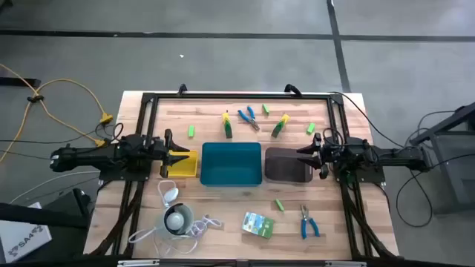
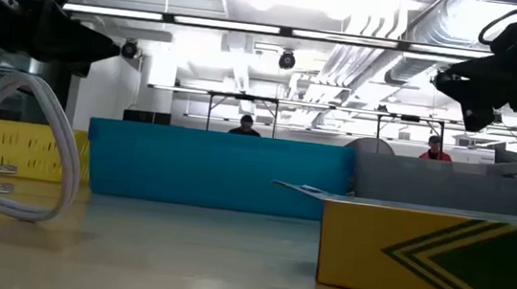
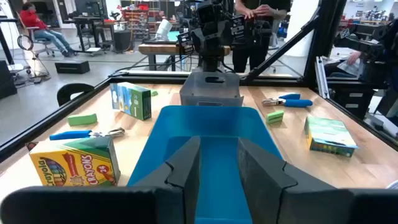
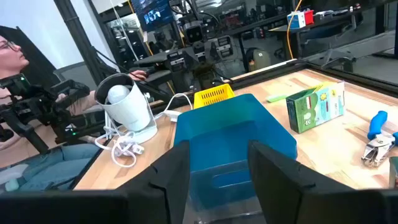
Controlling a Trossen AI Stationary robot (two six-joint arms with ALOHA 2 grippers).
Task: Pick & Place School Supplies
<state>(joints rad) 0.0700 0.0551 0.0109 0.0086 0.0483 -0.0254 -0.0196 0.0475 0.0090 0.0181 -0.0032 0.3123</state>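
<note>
My left end effector (image 1: 180, 154) and right end effector (image 1: 303, 154) hover part-open and empty beside the teal tray (image 1: 231, 164), ready for supplies scattered across the worktop (image 1: 356, 230).

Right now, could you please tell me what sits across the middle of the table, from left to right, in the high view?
Left gripper → yellow tray → teal tray → dark grey tray → right gripper.
</note>
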